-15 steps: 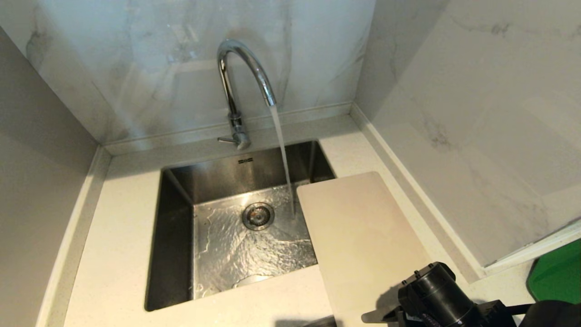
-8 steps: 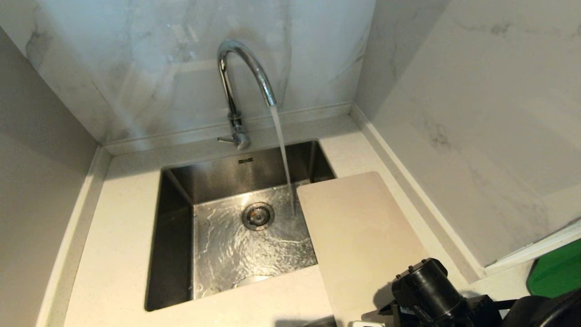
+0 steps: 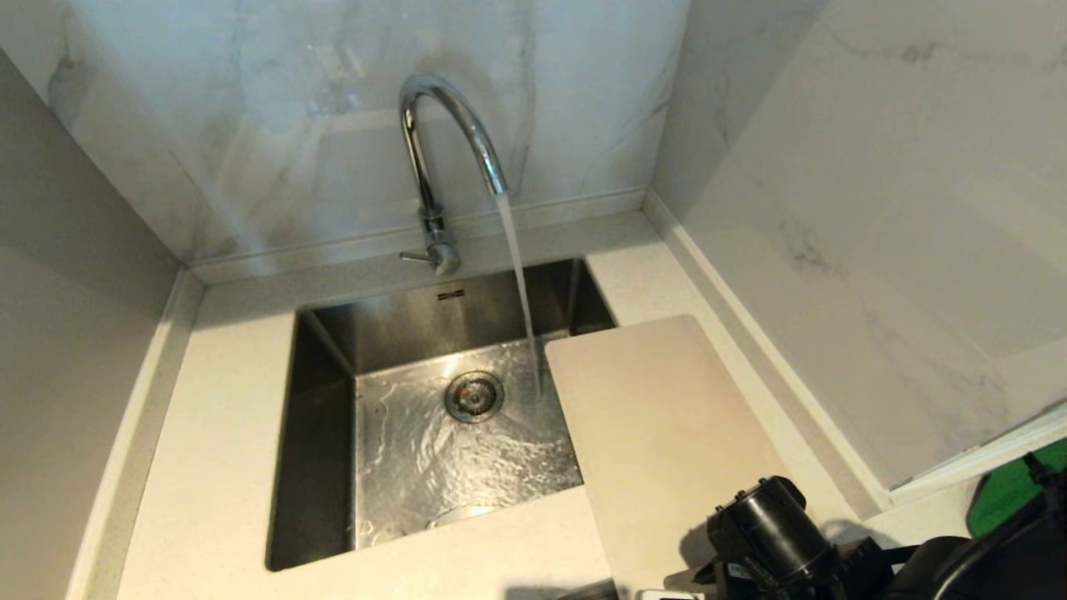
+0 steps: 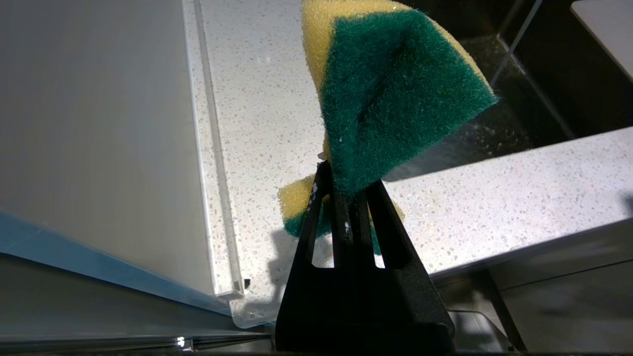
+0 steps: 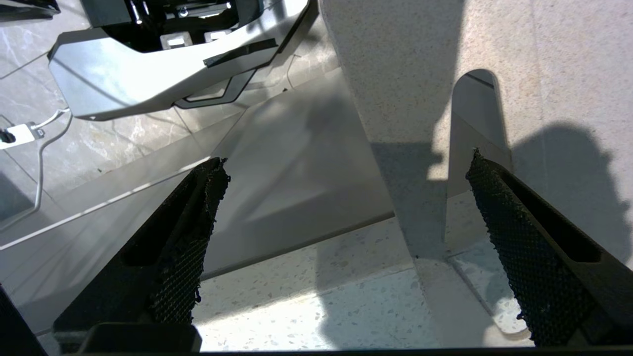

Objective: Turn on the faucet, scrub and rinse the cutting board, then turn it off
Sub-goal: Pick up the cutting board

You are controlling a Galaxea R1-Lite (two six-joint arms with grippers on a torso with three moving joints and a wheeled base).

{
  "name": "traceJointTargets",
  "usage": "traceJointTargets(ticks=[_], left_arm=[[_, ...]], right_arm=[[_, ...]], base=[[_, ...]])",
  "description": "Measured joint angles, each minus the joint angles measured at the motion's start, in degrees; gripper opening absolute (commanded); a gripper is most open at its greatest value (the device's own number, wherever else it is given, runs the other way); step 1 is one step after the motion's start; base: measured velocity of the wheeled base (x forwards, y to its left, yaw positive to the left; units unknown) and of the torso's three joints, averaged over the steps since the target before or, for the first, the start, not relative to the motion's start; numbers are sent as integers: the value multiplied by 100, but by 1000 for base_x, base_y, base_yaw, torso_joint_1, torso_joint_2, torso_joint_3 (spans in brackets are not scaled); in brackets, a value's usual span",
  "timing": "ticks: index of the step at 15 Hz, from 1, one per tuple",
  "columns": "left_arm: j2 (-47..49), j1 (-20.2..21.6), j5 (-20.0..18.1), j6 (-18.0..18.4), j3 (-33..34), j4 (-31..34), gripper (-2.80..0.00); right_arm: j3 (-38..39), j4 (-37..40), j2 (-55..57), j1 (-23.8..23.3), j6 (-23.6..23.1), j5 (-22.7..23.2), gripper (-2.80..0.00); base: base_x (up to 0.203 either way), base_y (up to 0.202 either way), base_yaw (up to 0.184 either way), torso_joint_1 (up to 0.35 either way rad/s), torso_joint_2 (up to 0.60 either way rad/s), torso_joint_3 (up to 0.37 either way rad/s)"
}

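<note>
The right gripper [image 5: 341,198] is being held with its two black textured fingers [image 5: 190,237] spread wide apart, and nothing is being gripped between them. In the right wrist view the near end of the cutting board [image 5: 405,99], with its long handle slot [image 5: 474,128], is lying between the fingers and beyond their tips; whether it is being touched cannot be told. In the head view this arm is being seen at the lower right, over the near end of the board.

The left gripper [image 4: 346,198] is being kept clamped together on a green and yellow sponge [image 4: 395,94], which is being pinched and folded above the speckled counter [image 4: 257,99].

The cutting board [image 3: 658,433] is lying flat on the counter at the right of the sink [image 3: 321,433], its left edge overhanging the basin. Water is being poured from the faucet [image 3: 433,158] into the sink. A small dark label [image 3: 450,295] is being shown on the sink's back wall, but its writing cannot be read
</note>
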Motion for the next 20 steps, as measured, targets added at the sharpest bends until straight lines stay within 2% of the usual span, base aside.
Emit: traceJointTargets(ticks=[3,15,20], left_arm=[[0,0,5,0,0,2,-280],[0,0,0,-1,0,3,-280],[0,0,-1,-1,0,2,-280]], right_arm=[[21,-379,166,-36,-7,0,0],[40,-547,612,-44,-21,69,0],[359,-1619,1019,-42,7,181,0]], base=[[0,0,0,0,0,0],[0,0,0,0,0,0],[0,0,0,0,0,0]])
